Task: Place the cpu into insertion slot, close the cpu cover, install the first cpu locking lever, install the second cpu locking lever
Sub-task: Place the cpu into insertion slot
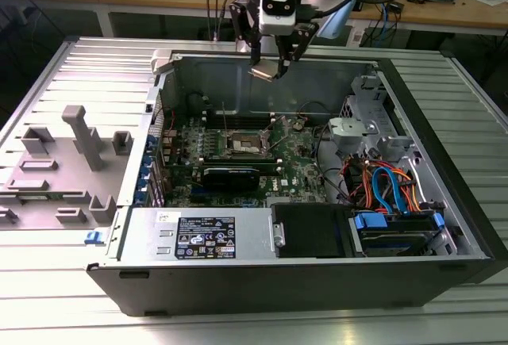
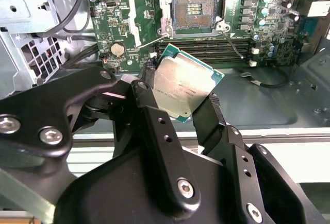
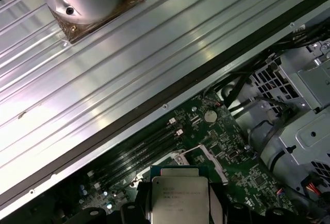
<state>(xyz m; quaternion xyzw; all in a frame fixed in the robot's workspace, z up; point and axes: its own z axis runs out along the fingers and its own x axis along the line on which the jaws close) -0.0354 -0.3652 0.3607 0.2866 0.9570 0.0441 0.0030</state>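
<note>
Your gripper (image 1: 267, 69) clamps the cpu (image 2: 184, 87) above the far wall of the case (image 1: 238, 289); the slot (image 2: 194, 10) lies empty, so placing it there remains.

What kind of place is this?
Probably a robotics lab: an open PC case lies on a ribbed metal table, cable-strewn workbenches stand behind, and the gripper holds the cpu.

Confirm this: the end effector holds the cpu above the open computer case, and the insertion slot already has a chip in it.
Wrong on the slot. The insertion slot is empty; the second wrist view shows its bare contacts. The end effector does hold the cpu above the open computer case.
</note>
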